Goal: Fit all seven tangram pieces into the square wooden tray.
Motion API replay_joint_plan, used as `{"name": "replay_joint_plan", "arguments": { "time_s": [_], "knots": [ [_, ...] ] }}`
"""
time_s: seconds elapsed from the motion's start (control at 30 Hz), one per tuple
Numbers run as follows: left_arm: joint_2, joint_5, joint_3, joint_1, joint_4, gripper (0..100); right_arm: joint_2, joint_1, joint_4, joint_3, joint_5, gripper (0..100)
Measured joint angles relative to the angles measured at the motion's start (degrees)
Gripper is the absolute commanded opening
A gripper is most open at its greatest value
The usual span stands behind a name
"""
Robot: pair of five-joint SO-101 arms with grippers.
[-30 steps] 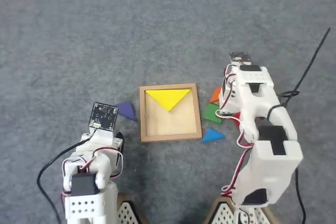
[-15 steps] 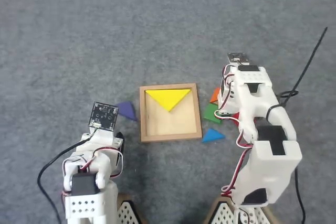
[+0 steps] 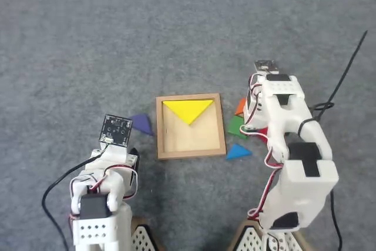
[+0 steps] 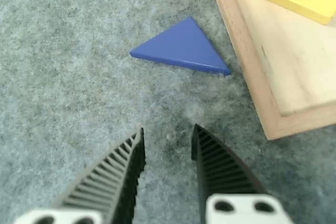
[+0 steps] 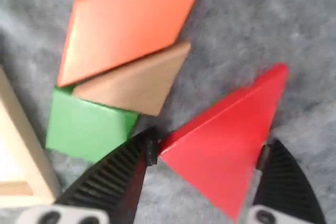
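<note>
a soft grey carpet point(image 3: 88, 45) covers the whole table. the square wooden tray point(image 3: 191, 154) lies flat in the middle, between the two arms. a yellow triangle point(image 3: 188, 110) sits inside the tray. its long side is against the far rim and its tip points in to the middle. the other part of the tray floor is bare wood.

a dark blue triangle point(image 3: 141, 123) lies on the carpet just beside the tray, on the left arm's side. the left gripper point(image 4: 168, 132) hangs low over the carpet near that triangle point(image 4: 181, 48), a bit apart from it. its jaws are apart and nothing is between them.

on the other side of the tray lie more pieces. a light blue triangle point(image 3: 238, 151) lies by itself near the tray's near corner. a green piece point(image 3: 236, 126) sits just beside the tray's rim, and an orange piece point(image 3: 240, 107) lies past it. in the right wrist view the orange piece point(image 5: 131, 22) is a slanted four-sided shape. a tan piece point(image 5: 134, 85) is tucked against it, and the tan piece touches the green piece point(image 5: 86, 127).

a red triangle point(image 5: 228, 142) lies flat on the carpet near those three. the right gripper point(image 5: 207, 148) is down over it. its jaws are spread wide, one on each side of the red triangle, very close to its edges.
</note>
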Motion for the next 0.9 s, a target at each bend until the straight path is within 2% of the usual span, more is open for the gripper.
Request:
{"name": "replay_joint_plan", "arguments": {
  "time_s": [0.13,0.33,0.43,0.57,0.73,0.9],
  "knots": [
    [0.0,0.0,0.0,0.0,0.0,14,-7.4,-0.2,0.4,3.2,0.0,28.5],
    [0.0,0.0,0.0,0.0,0.0,14,-15.9,-4.3,0.7,8.8,1.4,29.3],
    [0.0,0.0,0.0,0.0,0.0,14,-16.6,-4.7,0.8,9.9,1.6,34.0],
    [0.0,0.0,0.0,0.0,0.0,14,-15.5,-4.6,0.3,10.2,1.6,35.8],
    [0.0,0.0,0.0,0.0,0.0,14,-6.5,0.1,-1.1,8.0,1.6,35.8],
    [0.0,0.0,0.0,0.0,0.0,14,-0.9,1.2,-1.1,4.4,1.8,35.8]
  ]
}}
